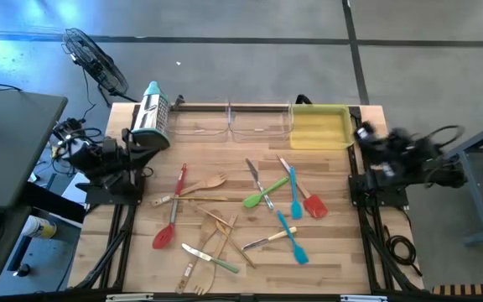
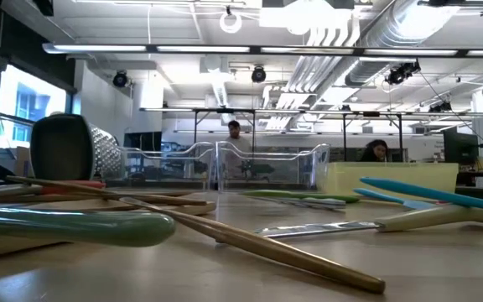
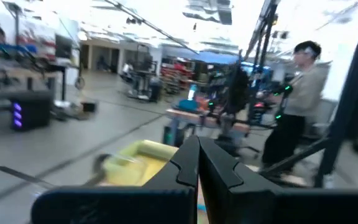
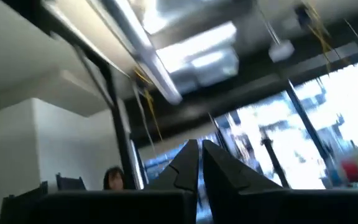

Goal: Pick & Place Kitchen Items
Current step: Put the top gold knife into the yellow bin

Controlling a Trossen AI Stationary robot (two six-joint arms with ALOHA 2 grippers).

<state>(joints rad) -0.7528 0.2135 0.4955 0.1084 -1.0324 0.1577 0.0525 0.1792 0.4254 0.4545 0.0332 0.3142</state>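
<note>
Starting point: both arms moving at table edges, nothing picked yet
Left gripper [image 3: 199,163]: fingers pressed together, empty
Right gripper [image 4: 199,163]: same, closed on nothing
Tip: open wide, grab the green spatula [image 1: 264,195] mid-handle

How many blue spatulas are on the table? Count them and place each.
2. One blue spatula lies right of centre, beside the red spatula near the right arm. The other blue spatula lies nearer the front edge. None seems hidden.
</note>
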